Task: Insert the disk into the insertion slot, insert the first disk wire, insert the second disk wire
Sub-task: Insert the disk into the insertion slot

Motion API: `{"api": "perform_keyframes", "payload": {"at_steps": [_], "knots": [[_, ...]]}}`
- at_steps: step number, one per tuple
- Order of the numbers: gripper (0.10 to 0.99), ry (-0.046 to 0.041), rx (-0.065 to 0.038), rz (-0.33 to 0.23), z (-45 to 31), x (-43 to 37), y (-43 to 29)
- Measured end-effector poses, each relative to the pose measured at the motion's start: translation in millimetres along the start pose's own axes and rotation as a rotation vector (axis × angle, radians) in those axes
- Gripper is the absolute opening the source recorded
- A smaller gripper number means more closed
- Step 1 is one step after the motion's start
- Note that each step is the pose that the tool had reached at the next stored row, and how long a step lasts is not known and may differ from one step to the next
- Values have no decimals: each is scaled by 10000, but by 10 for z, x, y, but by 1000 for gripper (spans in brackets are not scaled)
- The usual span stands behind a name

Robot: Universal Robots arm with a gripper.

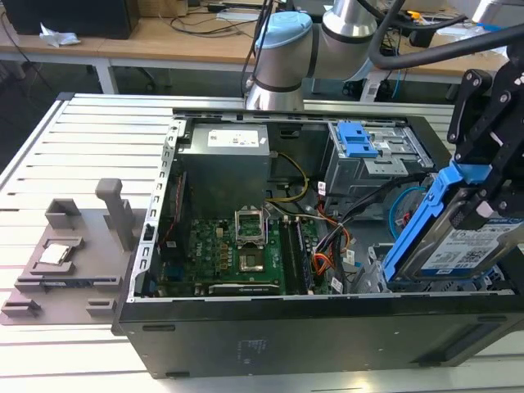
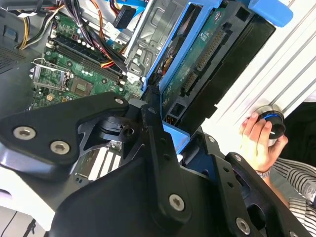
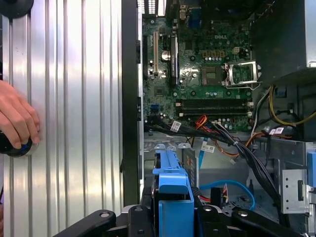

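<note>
While the arm (image 1: pixel 282 57) leans over the case (image 1: pixel 286 336), its fingers (image 2: pixel 157 143) clamp the disk (image 1: pixel 467 246).

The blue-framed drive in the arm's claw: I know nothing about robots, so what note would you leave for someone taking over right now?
The gripper is shut on the disk, holding it tilted in the air over the open computer case.
The insertion slot is just below; the disk is not in it yet.
The second disk wire lies looped inside the case, not joined to the disk.
Done: disk picked up. Left: seating the disk, both wires.
A person's hand rests on a round knob on the table.
</note>
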State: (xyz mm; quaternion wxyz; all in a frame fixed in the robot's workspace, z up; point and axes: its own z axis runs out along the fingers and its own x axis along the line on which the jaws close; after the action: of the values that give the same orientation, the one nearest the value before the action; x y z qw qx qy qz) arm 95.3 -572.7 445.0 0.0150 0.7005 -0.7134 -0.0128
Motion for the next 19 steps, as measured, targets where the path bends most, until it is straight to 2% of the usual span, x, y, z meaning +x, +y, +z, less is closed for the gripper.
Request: {"api": "perform_keyframes", "payload": {"at_steps": [7, 8, 9, 12, 15, 17, 19], "knots": [[365, 2, -1, -3, 42, 0, 2], [365, -13, 10, -2, 28, 0, 4], [365, -6, 25, -2, -48, 1, 8], [365, -29, 33, -4, -73, -4, 11], [365, -220, 28, -11, -74, -14, 15], [365, -385, 26, -17, -67, -34, 20], [365, -406, 26, -19, -59, -45, 22]]}}
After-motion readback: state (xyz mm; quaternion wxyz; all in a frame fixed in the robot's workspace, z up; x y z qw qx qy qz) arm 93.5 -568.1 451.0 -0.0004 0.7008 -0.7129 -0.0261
